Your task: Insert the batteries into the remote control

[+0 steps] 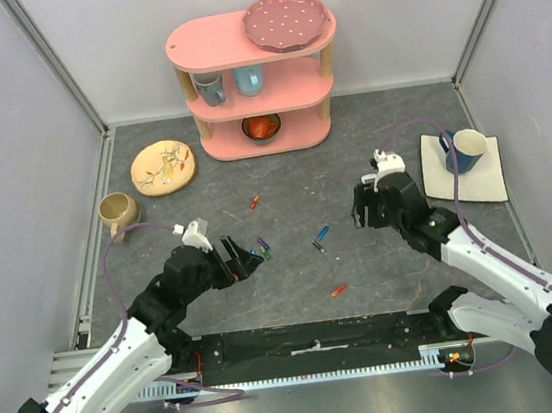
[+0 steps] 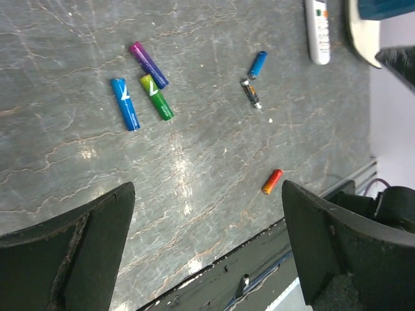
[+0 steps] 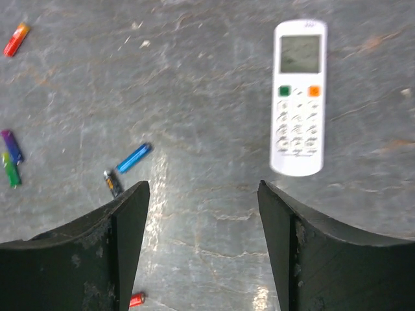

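Left jaws: spread wide, nothing between them. In my left wrist view an orange-red battery lies on the grey surface, just off the tip of one finger and not touching it. Farther out lie a blue cell, a green-and-yellow cell and a purple cell, close together. I cannot tell whether the green-and-yellow cell and the purple cell touch. Apart from that trio, a second blue cell and a dark grey cell lie nearly end to end.

Right jaws: parted too, holding nothing. The remote control lies flat and face up on the surface. It is past the fingertip on the right of my wrist view, outside the gap and untouched.

Remote control, appearance: slim white rectangle with a grey display at its far end. Below the display sit one green key and one orange key. Rows of small keys run toward the near end.
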Robot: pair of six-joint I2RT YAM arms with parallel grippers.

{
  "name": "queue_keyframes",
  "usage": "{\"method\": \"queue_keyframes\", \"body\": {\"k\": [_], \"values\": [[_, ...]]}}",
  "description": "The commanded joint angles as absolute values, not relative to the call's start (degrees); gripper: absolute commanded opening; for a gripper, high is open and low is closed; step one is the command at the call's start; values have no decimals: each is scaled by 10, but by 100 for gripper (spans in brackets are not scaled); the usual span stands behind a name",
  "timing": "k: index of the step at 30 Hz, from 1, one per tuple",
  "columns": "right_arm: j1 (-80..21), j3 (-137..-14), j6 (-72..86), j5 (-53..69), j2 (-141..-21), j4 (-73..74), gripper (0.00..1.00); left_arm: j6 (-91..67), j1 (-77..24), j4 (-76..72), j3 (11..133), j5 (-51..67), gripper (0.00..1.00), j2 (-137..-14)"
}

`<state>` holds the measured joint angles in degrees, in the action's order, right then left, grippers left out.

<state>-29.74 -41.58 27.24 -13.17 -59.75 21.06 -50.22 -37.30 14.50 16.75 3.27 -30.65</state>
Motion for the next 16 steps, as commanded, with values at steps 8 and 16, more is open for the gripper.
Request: {"method": "queue_keyframes", "body": {"k": [8, 16], "values": [[-342, -306, 283, -101, -495, 55, 76, -489, -373, 191, 311, -65, 99, -442], [-342, -322, 299, -84, -493, 51, 78, -513, -372, 211, 313, -76, 99, -430]]}}
